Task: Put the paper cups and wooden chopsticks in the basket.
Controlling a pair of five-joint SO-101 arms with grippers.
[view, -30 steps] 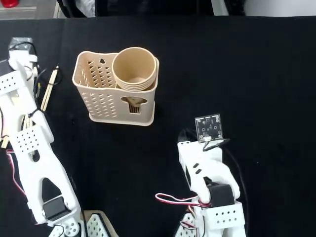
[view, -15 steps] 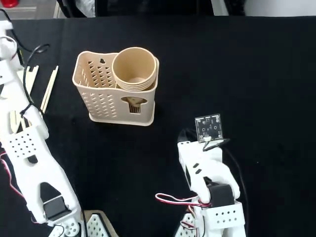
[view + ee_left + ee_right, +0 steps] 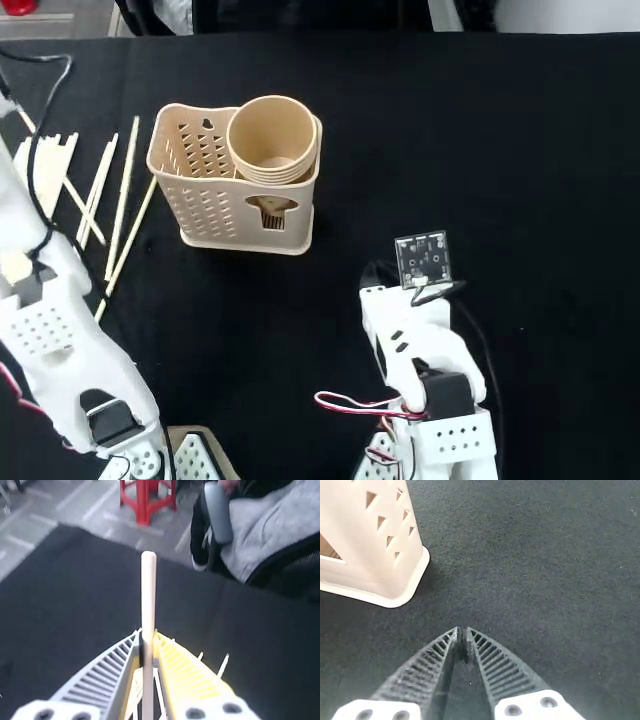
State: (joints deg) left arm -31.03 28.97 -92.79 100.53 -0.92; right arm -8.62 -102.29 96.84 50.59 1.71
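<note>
The beige slotted basket (image 3: 222, 190) stands left of the table's middle, with a stack of paper cups (image 3: 272, 137) upright in its right half. Several wooden chopsticks (image 3: 122, 205) lie loose on the black cloth to the basket's left. My left gripper (image 3: 146, 632) is shut on one wooden chopstick (image 3: 148, 595), which sticks out straight beyond the fingertips, above the cloth. The white left arm (image 3: 48, 310) runs along the table's left edge. My right gripper (image 3: 461, 634) is shut on nothing, low over bare cloth in front of the basket's corner (image 3: 395, 587). The right arm (image 3: 420, 340) sits front right of the basket.
Black cloth covers the whole table (image 3: 480, 150), with open room right of and behind the basket. Beyond the table's far edge stand a red stool (image 3: 148, 497) and a chair. A cable (image 3: 45, 110) loops over the far left corner.
My left arm has swung left and lifted toward the table's far left corner, uncovering more of the chopsticks lying on the cloth. The right arm has kept still.
</note>
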